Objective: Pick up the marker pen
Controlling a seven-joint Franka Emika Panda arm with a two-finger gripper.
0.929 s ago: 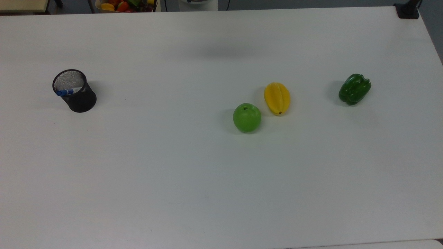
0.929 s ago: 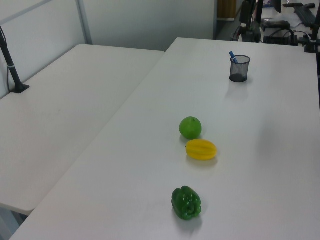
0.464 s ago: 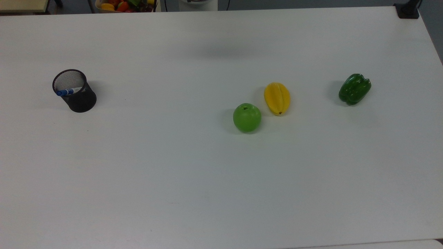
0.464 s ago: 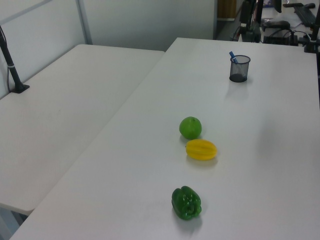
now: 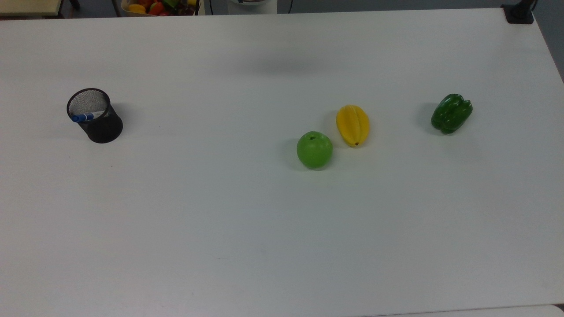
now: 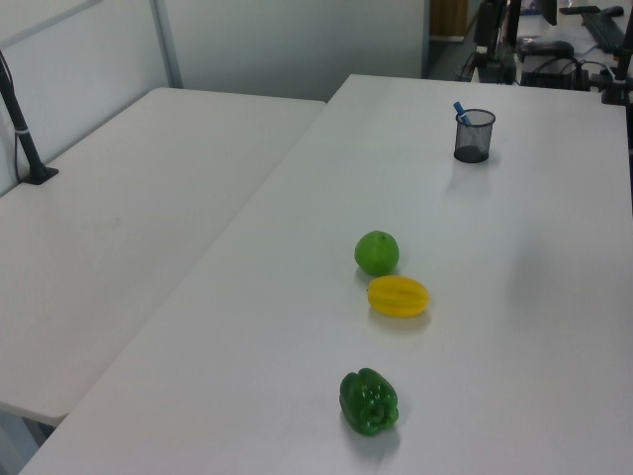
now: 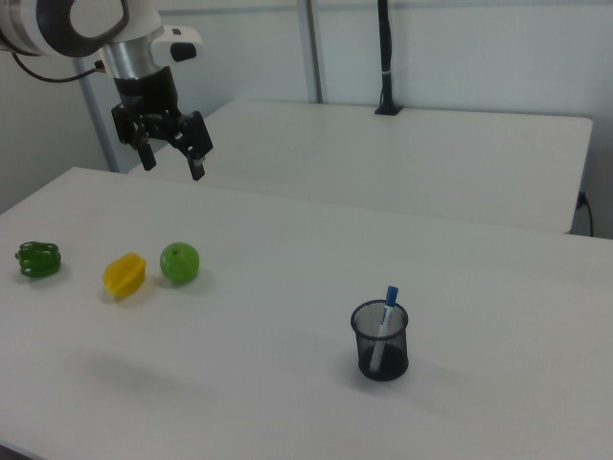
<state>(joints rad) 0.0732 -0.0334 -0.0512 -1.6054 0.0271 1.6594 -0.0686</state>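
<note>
High above the white table (image 7: 287,278), the gripper (image 7: 172,158) hangs with jaws spread and nothing between them. Well away, at about four o'clock from it in the right view, the marker pen (image 7: 384,321) stands nearly upright in a black mesh cup (image 7: 380,350) (blue cap up, leaning on the rim). Green apple (image 7: 179,263), yellow starfruit (image 7: 124,275) and green pepper (image 7: 38,260) lie in a row below the gripper.

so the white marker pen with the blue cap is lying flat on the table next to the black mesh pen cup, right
Not quite. The white marker pen with the blue cap is not lying on the white table; it stands tilted inside the black mesh pen cup, cap end above the rim. The right view shows this most plainly.
</note>
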